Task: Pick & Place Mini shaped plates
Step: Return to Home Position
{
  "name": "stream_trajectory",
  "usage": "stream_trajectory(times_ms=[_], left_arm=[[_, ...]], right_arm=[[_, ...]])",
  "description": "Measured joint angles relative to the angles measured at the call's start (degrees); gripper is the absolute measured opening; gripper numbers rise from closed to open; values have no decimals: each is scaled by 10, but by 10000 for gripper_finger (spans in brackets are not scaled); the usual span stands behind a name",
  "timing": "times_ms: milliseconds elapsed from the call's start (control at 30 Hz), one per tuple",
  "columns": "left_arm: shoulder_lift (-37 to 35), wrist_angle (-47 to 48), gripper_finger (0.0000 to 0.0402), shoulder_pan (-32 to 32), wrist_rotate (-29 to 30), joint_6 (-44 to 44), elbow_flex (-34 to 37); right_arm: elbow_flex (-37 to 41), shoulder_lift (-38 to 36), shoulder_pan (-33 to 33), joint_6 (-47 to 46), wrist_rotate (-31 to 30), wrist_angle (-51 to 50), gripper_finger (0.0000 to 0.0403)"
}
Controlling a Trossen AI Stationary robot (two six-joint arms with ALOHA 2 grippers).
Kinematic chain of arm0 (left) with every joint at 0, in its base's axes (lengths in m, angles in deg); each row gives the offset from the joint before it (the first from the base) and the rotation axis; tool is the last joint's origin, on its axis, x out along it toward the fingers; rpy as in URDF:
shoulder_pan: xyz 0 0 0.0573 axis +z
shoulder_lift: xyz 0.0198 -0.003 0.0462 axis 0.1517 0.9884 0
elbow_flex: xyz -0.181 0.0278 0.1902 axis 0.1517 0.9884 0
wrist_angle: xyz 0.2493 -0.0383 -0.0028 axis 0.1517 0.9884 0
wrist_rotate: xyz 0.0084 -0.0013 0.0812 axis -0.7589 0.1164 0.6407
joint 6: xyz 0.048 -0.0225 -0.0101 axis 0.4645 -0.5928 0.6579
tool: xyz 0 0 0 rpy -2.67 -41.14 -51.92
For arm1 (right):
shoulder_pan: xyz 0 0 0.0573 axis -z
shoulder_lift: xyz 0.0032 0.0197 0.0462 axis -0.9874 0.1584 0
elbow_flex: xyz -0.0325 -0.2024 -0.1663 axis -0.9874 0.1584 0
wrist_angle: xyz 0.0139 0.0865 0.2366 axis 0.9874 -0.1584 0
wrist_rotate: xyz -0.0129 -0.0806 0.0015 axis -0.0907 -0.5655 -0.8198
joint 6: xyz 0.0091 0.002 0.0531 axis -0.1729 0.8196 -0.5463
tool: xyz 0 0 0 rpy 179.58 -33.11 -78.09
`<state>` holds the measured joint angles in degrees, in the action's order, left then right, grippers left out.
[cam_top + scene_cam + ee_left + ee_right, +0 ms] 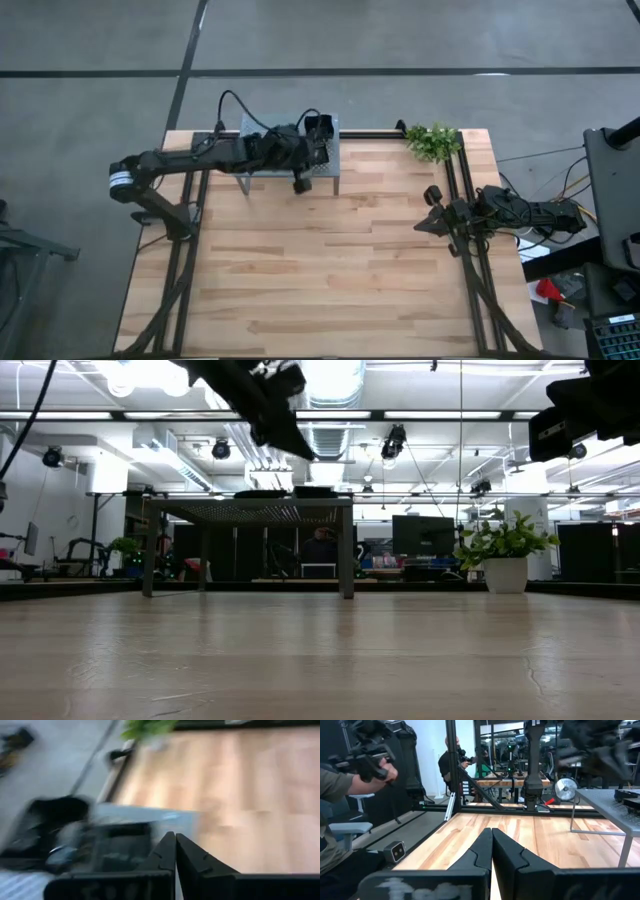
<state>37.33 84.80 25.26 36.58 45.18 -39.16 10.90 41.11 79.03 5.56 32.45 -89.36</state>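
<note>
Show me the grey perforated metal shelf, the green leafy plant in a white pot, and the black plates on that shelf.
Grey perforated metal shelf (250,506), low view, front edge of its top.
Green leafy plant (500,542), low view, its leaves.
Black plates (319,126), high view, topmost plate.

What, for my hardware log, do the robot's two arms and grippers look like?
Both arms are black and jointed. The left arm carries a white band at one joint and a looping black cable; the right arm trails bundled black cables. The left gripper and right gripper each have two dark wedge-shaped fingers.
</note>
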Motion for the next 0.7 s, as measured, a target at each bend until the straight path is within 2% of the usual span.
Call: stream_trajectory(times_ms=[100, 233, 367, 467, 700], left_arm=[[-20, -21, 4, -32, -25, -13, 19], [-58, -60, 2, -83, 6, -16, 72], [-114, -160, 1, -134, 10, -49, 161], [-162, -246, 3, -171, 8, -42, 240], [-303, -273, 1, -206, 13, -67, 371]], right_arm=[[0, 0, 0, 0, 0, 0, 8], [0, 0, 0, -1, 0, 0, 8], [0, 0, 0, -1, 0, 0, 8], [0, 0, 0, 0, 0, 0, 8], [0, 0, 0, -1, 0, 0, 8]])
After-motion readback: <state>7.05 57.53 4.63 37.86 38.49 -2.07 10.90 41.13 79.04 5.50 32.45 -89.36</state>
